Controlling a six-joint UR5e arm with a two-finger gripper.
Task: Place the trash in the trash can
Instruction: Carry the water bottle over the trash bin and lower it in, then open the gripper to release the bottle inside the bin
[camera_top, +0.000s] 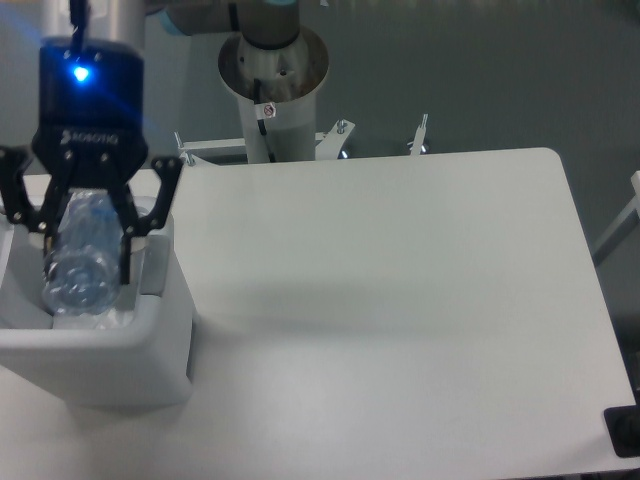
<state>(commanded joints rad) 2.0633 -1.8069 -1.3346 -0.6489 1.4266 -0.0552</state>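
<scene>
My gripper (84, 262) hangs over the opening of the white trash can (130, 345) at the table's left edge. It is shut on a clear plastic bottle (80, 265), which points downward between the black fingers (126, 250) into the can's mouth. A bit of pale trash (100, 318) shows inside the can under the bottle, too hidden to identify. The gripper's blue light glows on its body above.
The arm's round base column (273, 75) stands behind the table's far edge. The white table (400, 300) stretches to the right of the can. Metal brackets (420, 135) sit at the far edge, and a dark object (625, 430) at the bottom right corner.
</scene>
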